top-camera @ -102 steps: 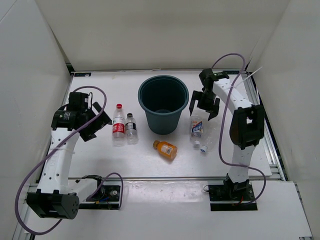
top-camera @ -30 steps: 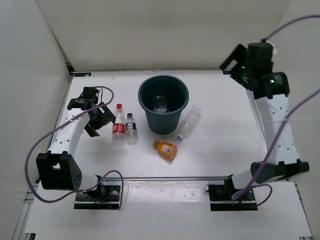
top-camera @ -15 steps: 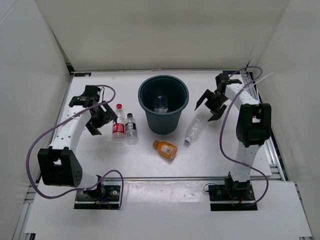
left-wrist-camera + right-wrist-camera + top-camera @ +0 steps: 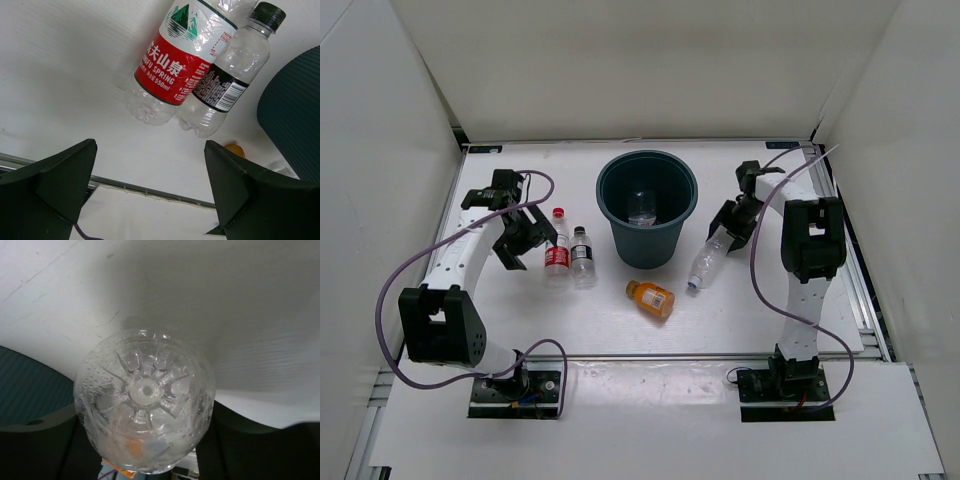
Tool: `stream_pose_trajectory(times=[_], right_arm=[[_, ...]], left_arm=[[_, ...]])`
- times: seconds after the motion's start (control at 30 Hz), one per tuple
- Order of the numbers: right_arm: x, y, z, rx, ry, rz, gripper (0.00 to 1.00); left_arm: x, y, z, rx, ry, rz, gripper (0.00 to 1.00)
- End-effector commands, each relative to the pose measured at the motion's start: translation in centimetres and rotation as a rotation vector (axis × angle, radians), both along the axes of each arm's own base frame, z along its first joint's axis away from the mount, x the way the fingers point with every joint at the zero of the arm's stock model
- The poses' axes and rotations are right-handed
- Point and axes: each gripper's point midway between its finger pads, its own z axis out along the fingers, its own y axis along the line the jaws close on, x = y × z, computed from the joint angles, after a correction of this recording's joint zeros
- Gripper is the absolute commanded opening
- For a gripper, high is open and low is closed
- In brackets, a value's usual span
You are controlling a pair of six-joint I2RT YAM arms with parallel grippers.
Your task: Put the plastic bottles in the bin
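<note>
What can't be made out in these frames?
Right wrist: plain clear bottle fills the view base-on, hiding its cap; whether the right jaws press it is unclear.
Left wrist: orange bottle mostly behind the right jaw; red-label bottle has its cap cut off at the top edge.
Top: label of the bottle inside the bin too small.

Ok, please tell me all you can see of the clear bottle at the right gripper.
The clear bottle is thin transparent plastic with no visible label. Its ribbed, star-shaped base faces the right wrist camera. It lies on the white table, right of the bin, cap end pointing toward the arms' bases. The right gripper holds its base end, fingers against both sides.
</note>
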Motion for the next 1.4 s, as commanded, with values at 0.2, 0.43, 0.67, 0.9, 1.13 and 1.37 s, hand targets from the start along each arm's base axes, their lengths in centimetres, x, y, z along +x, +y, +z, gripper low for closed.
stream_pose_trajectory(times=[0.2,0.43,0.67,0.9,1.13,1.37], right_arm=[[1.5,-2.0,8.8,-0.097,-0.216,0.012,0.46],[4.5,-6.5,27.8,-0.182,-0.73,-0.218,0.29],[8.6,0.6,42.2,-0.122,-1.221,-0.08,0.3],[7.4,12.0,37.6,-0.128,-1.217,0.233,0.4],[3.2,14.2,36.8,-0.15,-1.225,0.385,1.0],[0.2,6.7,41.4,-0.269,-1.312,0.277,1.0]], left_arm=[[0.3,-0.5,-0.1,-0.021,-0.02,-0.012,1.0],[1.1,-1.3,0.6,-0.058,-0.092,-0.001,1.0],[1.5,-2.1,1.1,-0.044,-0.122,-0.033,1.0],[2.8,-3.1,0.5,-0.063,-0.106,-0.063,1.0],[4.1,-2.8,-0.2,-0.03,-0.081,-0.096,1.0],[5.8,-3.1,-2.8,-0.026,-0.069,-0.145,1.0]])
